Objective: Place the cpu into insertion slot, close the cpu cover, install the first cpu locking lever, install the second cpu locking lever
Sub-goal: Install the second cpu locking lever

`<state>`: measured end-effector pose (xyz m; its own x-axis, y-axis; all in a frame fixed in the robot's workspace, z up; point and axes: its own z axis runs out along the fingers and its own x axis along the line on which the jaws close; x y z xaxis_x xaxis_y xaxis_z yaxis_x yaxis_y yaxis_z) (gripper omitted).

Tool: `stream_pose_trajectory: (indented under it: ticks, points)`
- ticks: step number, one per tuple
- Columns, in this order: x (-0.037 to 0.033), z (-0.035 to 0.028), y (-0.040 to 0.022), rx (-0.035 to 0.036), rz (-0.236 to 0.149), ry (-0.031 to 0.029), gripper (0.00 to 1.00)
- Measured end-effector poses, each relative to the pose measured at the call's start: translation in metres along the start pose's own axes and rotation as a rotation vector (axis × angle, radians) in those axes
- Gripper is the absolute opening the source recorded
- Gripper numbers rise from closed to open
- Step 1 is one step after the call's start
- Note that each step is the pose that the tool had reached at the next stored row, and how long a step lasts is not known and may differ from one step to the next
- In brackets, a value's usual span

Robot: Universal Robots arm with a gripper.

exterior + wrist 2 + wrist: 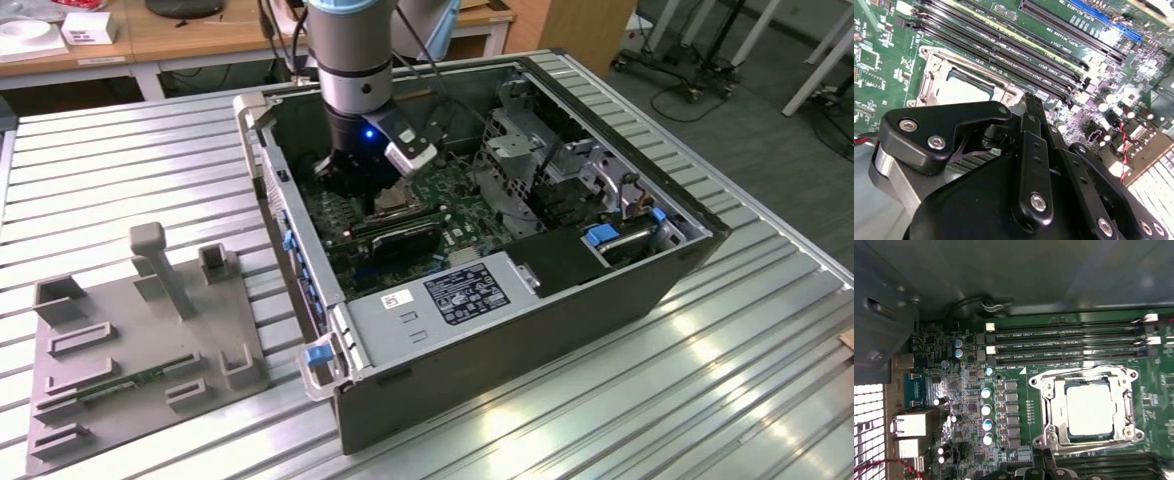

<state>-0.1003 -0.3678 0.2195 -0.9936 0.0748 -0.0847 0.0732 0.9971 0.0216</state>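
one cpu (1089,408) under one cpu cover (1085,377) — seemingly closed.

We are looking at a robotics lab or workshop: an open computer case (534,250) is lying on a ribbed aluminium surface (120,170), a grey fixture plate (134,350) is sitting beside it, and wooden desks (200,40) are standing behind.

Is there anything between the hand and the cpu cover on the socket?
Nothing visible stands between them. In the first wrist view the cpu cover lies flat over the insertion slot, with the cpu showing through its window. The hand hovers just beside the socket's edge, with only bare board there.
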Motion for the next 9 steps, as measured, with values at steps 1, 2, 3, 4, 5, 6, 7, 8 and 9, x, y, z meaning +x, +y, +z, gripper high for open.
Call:
stream_pose_trajectory:
  ticks: [1,2,3,4,5,6,7,8,9]
  points:
    - [-0.0001,-0.0012,0.0,0.0,0.0,0.0,0.11]
    - [-0.0001,-0.0013,0.0,0.0,0.0,0.0,0.11]
    - [-0.0001,-0.0013,0.0,-0.0002,0.0,-0.0001,0.11]
    - [-0.0001,-0.0013,0.0001,-0.0003,0.0,-0.0001,0.11]
    - [-0.0001,-0.0013,0.0001,-0.0002,0.0,-0.0001,0.11]
    - [-0.0001,-0.0014,0.0,0.0,0.0,0.0,0.11]
    - [-0.0003,-0.0015,0.0,0.0,0.0,0.0001,0.11]
    - [-0.001,-0.0014,0.0001,0.0001,0.0,0.0001,0.11]
    - [-0.002,-0.0013,0.0002,0.0002,0.0,0.0002,0.11]
